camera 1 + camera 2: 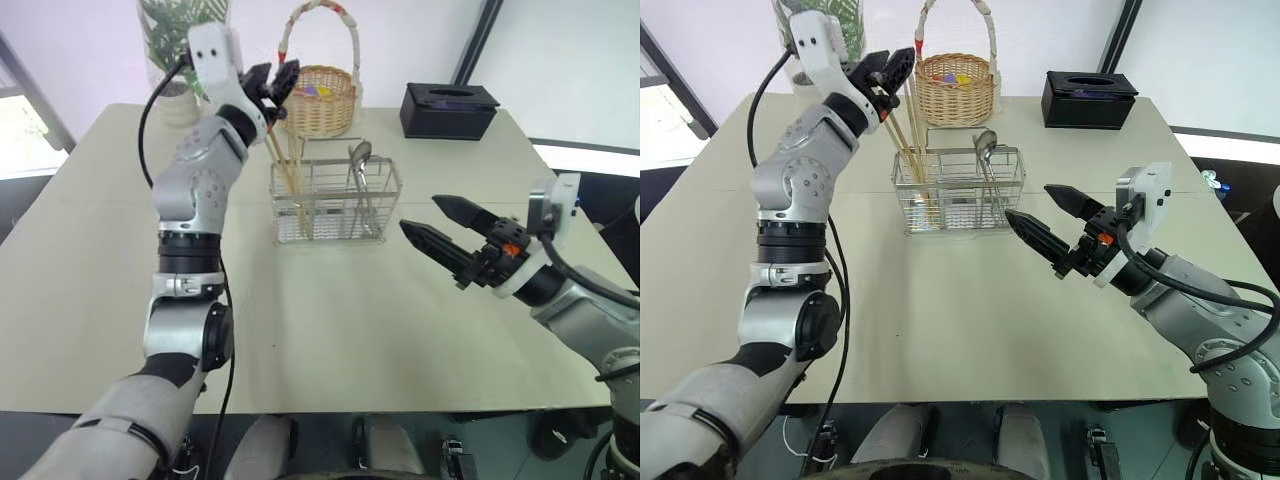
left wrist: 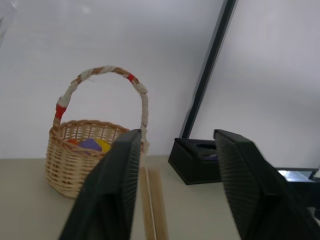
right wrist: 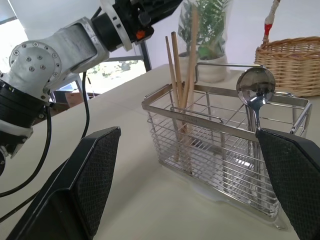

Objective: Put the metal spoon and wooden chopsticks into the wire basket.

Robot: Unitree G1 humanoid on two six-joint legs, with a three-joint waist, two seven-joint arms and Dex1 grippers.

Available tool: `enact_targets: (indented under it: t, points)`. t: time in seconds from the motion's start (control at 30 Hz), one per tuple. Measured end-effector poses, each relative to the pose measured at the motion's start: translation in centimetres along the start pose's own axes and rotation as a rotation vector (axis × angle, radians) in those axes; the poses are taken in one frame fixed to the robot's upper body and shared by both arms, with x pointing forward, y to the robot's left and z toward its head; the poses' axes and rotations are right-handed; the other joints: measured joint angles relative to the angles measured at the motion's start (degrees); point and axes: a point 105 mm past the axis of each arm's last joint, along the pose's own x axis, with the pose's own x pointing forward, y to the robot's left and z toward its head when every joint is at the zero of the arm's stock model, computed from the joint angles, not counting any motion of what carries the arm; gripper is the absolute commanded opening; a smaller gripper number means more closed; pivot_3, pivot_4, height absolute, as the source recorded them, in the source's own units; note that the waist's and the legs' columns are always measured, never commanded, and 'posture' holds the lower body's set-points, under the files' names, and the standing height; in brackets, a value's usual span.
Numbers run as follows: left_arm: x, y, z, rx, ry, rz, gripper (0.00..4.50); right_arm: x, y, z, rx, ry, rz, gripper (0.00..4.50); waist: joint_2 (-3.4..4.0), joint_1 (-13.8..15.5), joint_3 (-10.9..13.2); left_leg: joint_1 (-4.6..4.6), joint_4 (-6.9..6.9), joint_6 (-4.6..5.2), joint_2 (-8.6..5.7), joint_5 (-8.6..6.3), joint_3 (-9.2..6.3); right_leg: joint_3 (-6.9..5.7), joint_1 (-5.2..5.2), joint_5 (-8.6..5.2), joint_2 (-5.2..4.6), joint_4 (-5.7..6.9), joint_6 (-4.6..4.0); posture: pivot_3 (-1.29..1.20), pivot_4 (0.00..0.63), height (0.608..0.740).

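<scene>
On the pale table (image 1: 420, 330) stands the wire basket (image 1: 335, 203), upright, near the far middle of the surface. Inside it, the wooden chopsticks (image 1: 285, 172) stand on end in the compartment at the robot's left, leaning slightly and rising well above the rim. The metal spoon (image 1: 359, 155) stands in the compartment toward the right, bowl uppermost and clear of the rim, handle down among the wires.

Left gripper (image 1: 277, 83) is raised above the left end of the basket, directly over the chopstick tops. Its two black fingers (image 2: 112, 190) are parted, and the left wrist view shows the chopstick ends between them with clear space on either side; no contact with the pads can be seen. It grips nothing.

Right gripper (image 1: 434, 222) is held well above the table, just to the right of the basket and apart from it, pointing toward it. Its fingers are spread wide and empty; the right wrist view shows the basket, chopsticks and spoon framed between them at some distance.

Behind the wire basket sit a round wicker basket (image 1: 320, 95) with an arched handle, a black tissue box (image 1: 449, 109) and a potted plant (image 1: 175, 40).
</scene>
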Motion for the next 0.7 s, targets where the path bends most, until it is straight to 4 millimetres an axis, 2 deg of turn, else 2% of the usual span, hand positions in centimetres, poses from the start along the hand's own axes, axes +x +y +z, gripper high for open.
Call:
enact_targets:
  t: [0.03, 0.07, 0.2, 0.27, 0.37, 0.47, 0.6, 0.7]
  points:
    - [0.0, 0.0, 0.0, -0.002, -0.001, -0.001, 4.35, 0.0, 0.0, 0.0, 0.0, 0.0, 0.0, 4.5, 0.0, 0.0, 0.0, 0.0, 0.0, 0.0, 0.0, 0.0, 0.0, 0.0, 0.0, 0.0, 0.0, 0.0, 0.0, 0.0, 0.15, 0.651]
    - [0.0, -0.1, 0.2, -0.002, -0.005, -0.004, 4.48, 0.0, 0.0, 0.0, -0.001, 0.0, 0.002, 4.5, 0.0, 0.0, 0.0, 0.0, 0.0, 0.0, 0.0, 0.0, 0.0, 0.0, 0.0, 0.0, 0.0, 0.0, 0.0, 0.0, 0.15, 0.651]
    - [-0.4, -0.2, 0.6, -0.007, -0.012, -0.013, 4.48, 0.1, -0.2, 0.0, -0.008, 0.007, 0.014, 4.5, 0.0, 0.0, 0.0, 0.0, 0.0, 0.0, -0.01, 0.0, 0.01, -0.01, 0.0, 0.0, 0.0, -0.01, 0.0, 0.0, 0.15, 0.651]
    - [-1.2, 0.7, 1.1, 0.039, 0.006, -0.021, 4.48, -0.1, -1.2, -0.1, -0.049, 0.041, 0.01, 4.5, 0.07, -0.3, 0.0, 0.01, -0.01, 0.0, -0.02, 0.0, 0.09, -0.01, -0.04, 0.0, 0.01, 0.01, 0.0, 0.0, 0.15, 0.651]
    - [-4.2, 4.5, 3.9, 0.221, 0.058, -0.028, 4.48, -1.1, -3.9, 0.1, -0.146, 0.116, -0.03, 4.5, 0.14, -1.7, 0.1, 0.05, -0.1, 0.0, 0.05, 0.0, 0.08, 0.0, -0.12, -0.01, 0.08, 0.11, -0.03, 0.0, 0.15, 0.651]
    - [-7.3, 5.8, 5.3, 0.382, 0.141, -0.114, 4.48, -2.1, -5.9, 0.1, -0.216, 0.171, -0.037, 4.5, 0.32, -1.8, 0.1, 0.09, -0.12, 0.0, 0.03, 0.0, 0.09, 0.0, -0.06, -0.02, 0.05, 0.08, -0.03, 0.0, 0.15, 0.651]
    - [-11.3, 7.0, 4.2, 0.51, 0.3, -0.23, 4.48, -3.2, -6.9, 0.0, -0.282, 0.243, 0.014, 4.5, 0.4, -1.5, 0.1, 0.09, -0.08, 0.0, 0.03, -0.01, 0.07, 0.02, 0.03, -0.01, -0.04, -0.02, -0.04, 0.0, 0.15, 0.651]
    - [-13.8, 6.7, 2.9, 0.545, 0.382, -0.319, 4.48, -3.7, -7.1, 0.0, -0.29, 0.272, 0.056, 4.5, 0.41, -1.4, 0.1, 0.06, -0.06, 0.0, 0.04, -0.01, 0.02, 0.04, 0.09, -0.09, -0.06, -0.08, -0.23, 0.0, 0.15, 0.651]
